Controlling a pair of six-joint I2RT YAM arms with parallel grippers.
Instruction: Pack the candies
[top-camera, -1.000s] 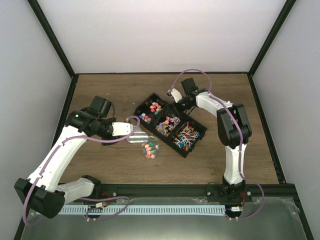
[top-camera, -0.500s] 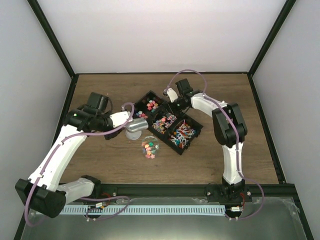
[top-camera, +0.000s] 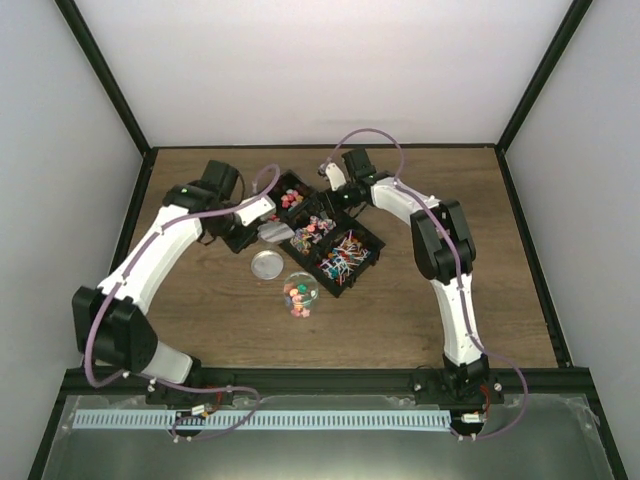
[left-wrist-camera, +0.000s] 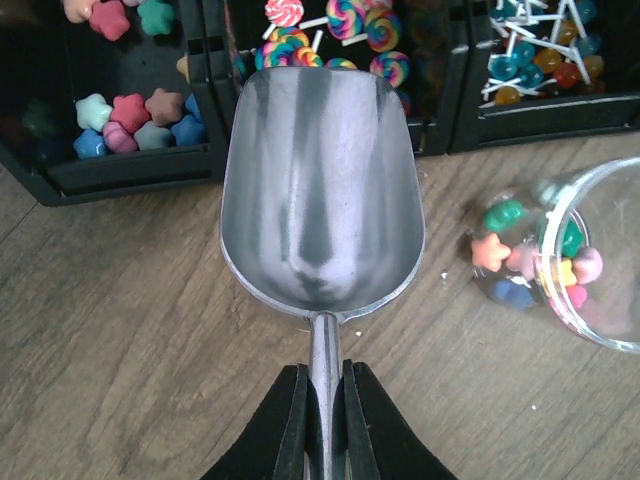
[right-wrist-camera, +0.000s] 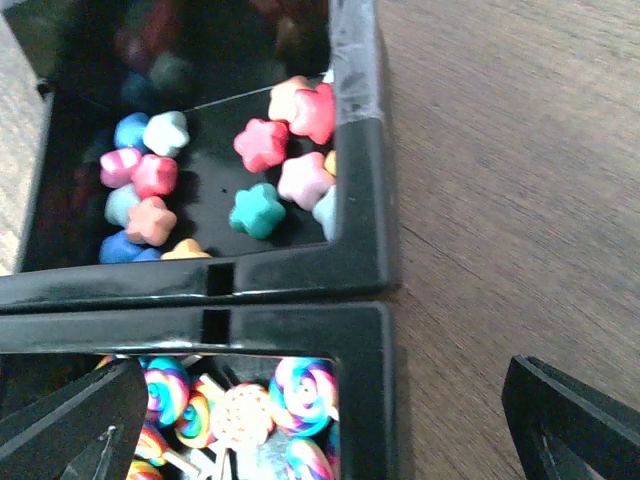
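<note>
so, scoop (left-wrist-camera: 320, 200) (empty) near candies (left-wrist-camera: 128, 108)

Tray (right-wrist-camera: 290, 272): black, on wooden table (top-camera: 200, 310)
Scoop (left-wrist-camera: 320, 190): metal, tip over tray's edge
Jar (left-wrist-camera: 610, 270): clear, near tray
Lid (top-camera: 266, 264): near tray

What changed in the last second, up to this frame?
The left hand, shut on the scoop, swung from beside the jar away from the bases to the tray; the scoop is empty. The tray slid left, and the open right hand moved left with it at its far corner. The jar and the candies inside it stayed put.
</note>
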